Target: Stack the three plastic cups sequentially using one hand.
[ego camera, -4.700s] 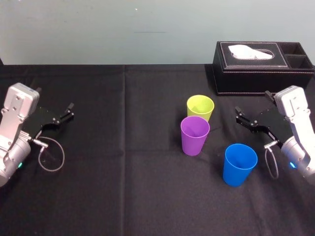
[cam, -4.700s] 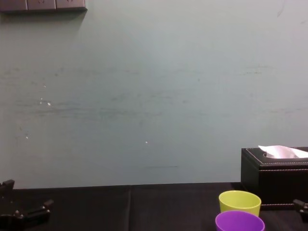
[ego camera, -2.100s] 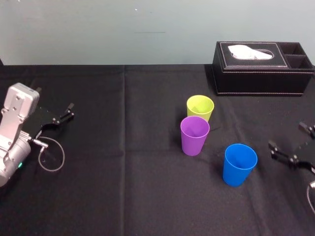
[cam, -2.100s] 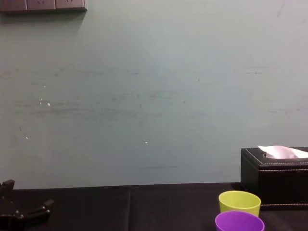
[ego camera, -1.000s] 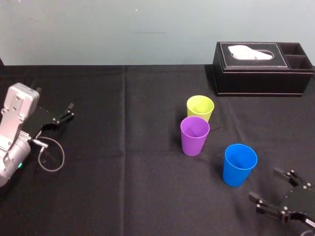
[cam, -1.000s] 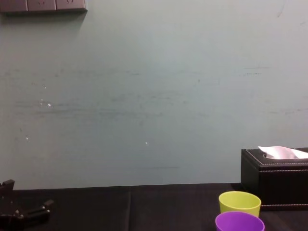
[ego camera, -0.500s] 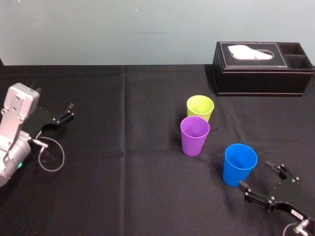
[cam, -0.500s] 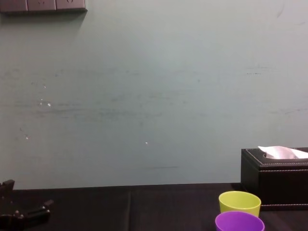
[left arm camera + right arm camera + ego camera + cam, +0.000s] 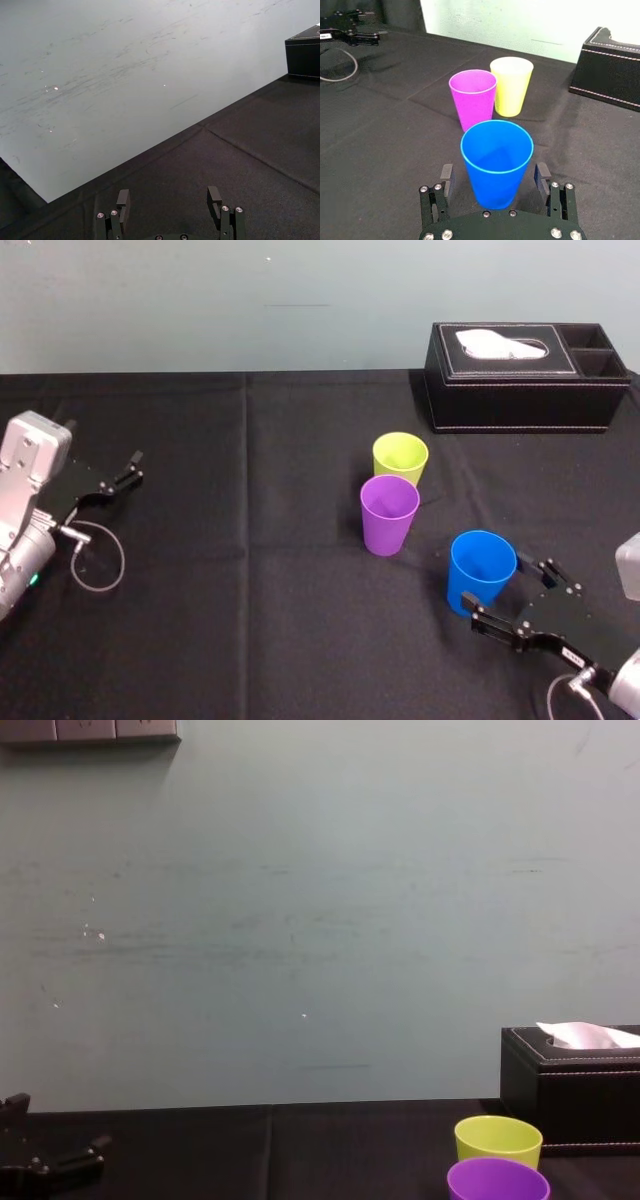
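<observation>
Blue tapered plastic cup [image 9: 481, 568] stands upright on the black surface [image 9: 250, 600], flanked by the released right claw [image 9: 494, 582]. An off-centre squeeze could topple it or buckle its wall. The left claw [image 9: 128, 471] idles, released, far left.

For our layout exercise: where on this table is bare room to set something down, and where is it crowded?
Free: the wide cloth between the left gripper and the purple cup. Crowded: the yellow-green cup close behind it, the blue cup between the fingers of the open right gripper, the tissue box behind.
</observation>
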Tool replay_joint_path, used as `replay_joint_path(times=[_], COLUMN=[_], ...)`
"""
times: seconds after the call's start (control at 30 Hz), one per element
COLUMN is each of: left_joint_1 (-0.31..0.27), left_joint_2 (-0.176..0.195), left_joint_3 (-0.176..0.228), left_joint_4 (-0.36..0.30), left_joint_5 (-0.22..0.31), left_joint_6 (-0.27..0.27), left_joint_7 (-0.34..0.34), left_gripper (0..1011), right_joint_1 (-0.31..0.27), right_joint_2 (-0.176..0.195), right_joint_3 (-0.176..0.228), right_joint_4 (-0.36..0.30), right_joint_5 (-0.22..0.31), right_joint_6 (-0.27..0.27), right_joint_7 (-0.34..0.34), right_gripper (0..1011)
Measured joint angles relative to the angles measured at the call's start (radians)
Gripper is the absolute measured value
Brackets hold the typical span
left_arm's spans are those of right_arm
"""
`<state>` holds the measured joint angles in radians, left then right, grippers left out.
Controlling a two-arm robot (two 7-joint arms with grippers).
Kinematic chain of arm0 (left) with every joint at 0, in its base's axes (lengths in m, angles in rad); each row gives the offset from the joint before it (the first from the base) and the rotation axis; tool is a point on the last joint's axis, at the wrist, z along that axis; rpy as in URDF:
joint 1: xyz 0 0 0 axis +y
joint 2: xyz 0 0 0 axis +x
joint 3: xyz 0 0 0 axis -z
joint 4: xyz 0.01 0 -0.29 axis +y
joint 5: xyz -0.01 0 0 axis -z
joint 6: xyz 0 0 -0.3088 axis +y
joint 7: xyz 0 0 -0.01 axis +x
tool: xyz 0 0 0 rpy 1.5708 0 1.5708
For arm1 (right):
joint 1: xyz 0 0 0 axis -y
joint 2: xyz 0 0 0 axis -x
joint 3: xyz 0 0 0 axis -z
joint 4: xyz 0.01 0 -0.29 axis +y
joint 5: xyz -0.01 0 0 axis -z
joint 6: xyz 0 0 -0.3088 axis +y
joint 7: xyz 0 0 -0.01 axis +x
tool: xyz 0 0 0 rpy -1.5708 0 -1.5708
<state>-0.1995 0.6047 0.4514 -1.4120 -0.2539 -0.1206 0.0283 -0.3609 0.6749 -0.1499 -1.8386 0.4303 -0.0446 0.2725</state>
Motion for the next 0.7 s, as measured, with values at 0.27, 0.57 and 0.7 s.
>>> replay_joint_path(times=[0.27,0.57,0.7], left_joint_1=[0.0,0.0,0.0], left_joint_2=[0.0,0.0,0.0], left_joint_3=[0.0,0.0,0.0], left_joint_4=[0.0,0.0,0.0], left_joint_5=[0.0,0.0,0.0], left_joint_6=[0.0,0.0,0.0], left_joint_7=[0.0,0.0,0.0], left_gripper=[1011,1011,1011], right_joint_1=[0.035,0.071,0.08], right_joint_2=[-0.039,-0.087,-0.107], right_joint_3=[-0.014,-0.033,-0.035], right_joint_4=[0.024,0.053,0.065], right_joint_5=[-0.037,-0.079,-0.091], right_joint_6=[0.011,0.011,0.003], right_joint_7=[-0.005,-0.006,-0.007], right_gripper=[1002,1002,1002])
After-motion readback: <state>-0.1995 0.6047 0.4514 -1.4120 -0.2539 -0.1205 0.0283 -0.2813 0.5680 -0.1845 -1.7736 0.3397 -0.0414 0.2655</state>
